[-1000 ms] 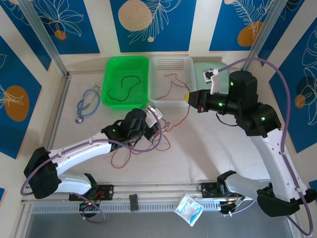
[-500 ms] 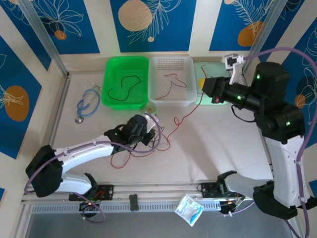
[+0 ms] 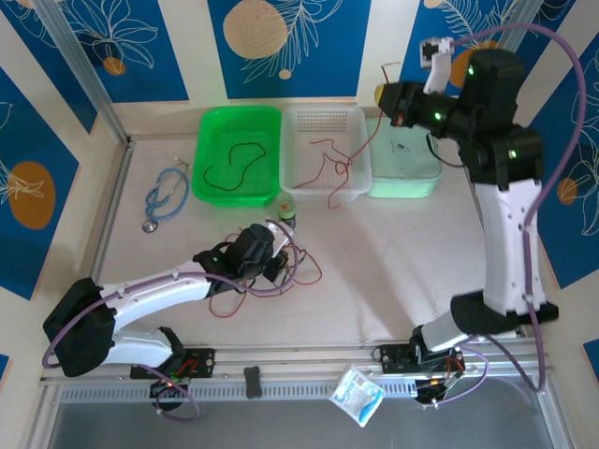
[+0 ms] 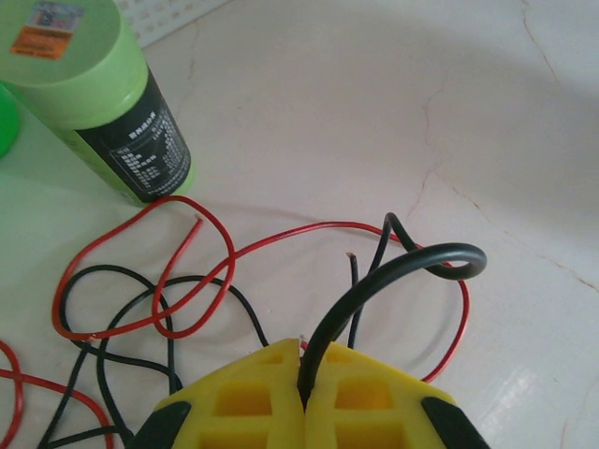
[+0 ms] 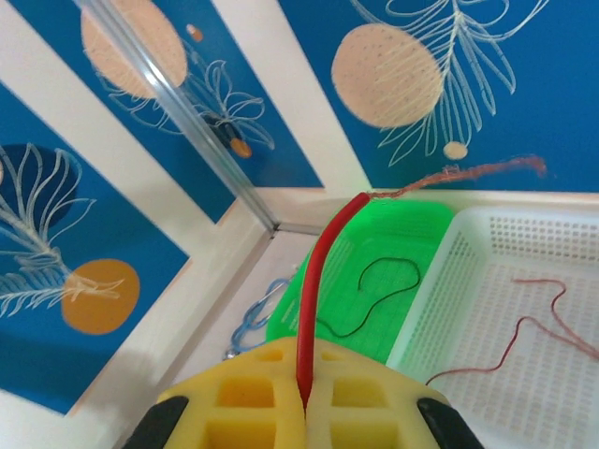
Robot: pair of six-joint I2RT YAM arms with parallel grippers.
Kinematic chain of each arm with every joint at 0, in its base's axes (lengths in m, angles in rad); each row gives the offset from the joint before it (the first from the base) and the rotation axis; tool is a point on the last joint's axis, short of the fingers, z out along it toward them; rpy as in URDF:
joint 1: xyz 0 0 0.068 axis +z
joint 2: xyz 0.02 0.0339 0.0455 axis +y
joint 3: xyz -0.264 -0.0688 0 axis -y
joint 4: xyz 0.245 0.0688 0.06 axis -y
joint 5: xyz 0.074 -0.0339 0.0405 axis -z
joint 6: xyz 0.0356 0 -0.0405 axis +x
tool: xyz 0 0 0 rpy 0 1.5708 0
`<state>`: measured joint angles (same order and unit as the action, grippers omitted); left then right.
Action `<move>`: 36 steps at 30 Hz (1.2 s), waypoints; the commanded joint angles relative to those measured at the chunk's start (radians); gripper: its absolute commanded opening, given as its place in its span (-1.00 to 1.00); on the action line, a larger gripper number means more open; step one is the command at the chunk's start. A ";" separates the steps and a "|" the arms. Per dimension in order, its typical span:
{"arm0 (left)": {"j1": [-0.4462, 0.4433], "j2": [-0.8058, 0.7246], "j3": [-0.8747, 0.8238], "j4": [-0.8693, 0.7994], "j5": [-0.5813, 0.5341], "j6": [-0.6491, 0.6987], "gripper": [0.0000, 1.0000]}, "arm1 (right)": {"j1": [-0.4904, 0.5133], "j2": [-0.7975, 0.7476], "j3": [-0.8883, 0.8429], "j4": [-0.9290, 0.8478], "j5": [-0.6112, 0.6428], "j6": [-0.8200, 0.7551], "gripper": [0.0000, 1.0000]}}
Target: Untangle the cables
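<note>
Lifted higher, our right gripper (image 3: 381,94) is pinching a thin red wire (image 5: 312,281) above the white mesh basket (image 3: 323,114); our left gripper (image 4: 302,398) (low, near) is clamping a thin black wire (image 4: 374,279) over the tangled cables (image 4: 281,234).

Stethoscope (image 3: 166,194) left of bin (image 3: 241,112); basket (image 3: 323,110) right of it; bottle (image 3: 287,210) before both; cables (image 4: 402,263) nearer.
</note>
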<state>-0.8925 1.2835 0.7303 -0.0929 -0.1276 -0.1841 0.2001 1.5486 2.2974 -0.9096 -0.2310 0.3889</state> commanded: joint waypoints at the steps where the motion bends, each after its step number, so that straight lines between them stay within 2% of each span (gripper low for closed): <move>1: 0.002 0.008 -0.014 0.008 0.059 -0.042 -1.00 | -0.016 0.117 0.157 0.014 0.020 -0.030 -1.00; 6: -0.010 0.054 -0.019 0.020 0.080 -0.088 -1.00 | -0.021 0.308 0.309 0.016 0.066 -0.033 -1.00; 13: -0.022 0.061 -0.002 0.022 0.066 -0.112 -0.51 | -0.016 0.550 0.400 0.074 0.081 -0.028 -1.00; 25: -0.028 0.005 0.043 -0.031 0.042 -0.112 0.05 | 0.022 0.874 0.433 0.092 0.114 -0.047 -1.00; 32: -0.030 -0.050 0.086 -0.101 0.024 -0.122 0.19 | 0.072 1.000 0.432 0.089 0.174 -0.052 -1.00; 36: -0.030 -0.088 0.127 -0.202 -0.004 -0.151 0.20 | 0.094 1.060 0.430 0.081 0.234 -0.056 -1.00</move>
<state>-0.9104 1.2320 0.8104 -0.2001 -0.0994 -0.3054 0.2825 2.5790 2.6965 -0.8257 -0.0502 0.3477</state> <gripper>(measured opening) 0.600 0.048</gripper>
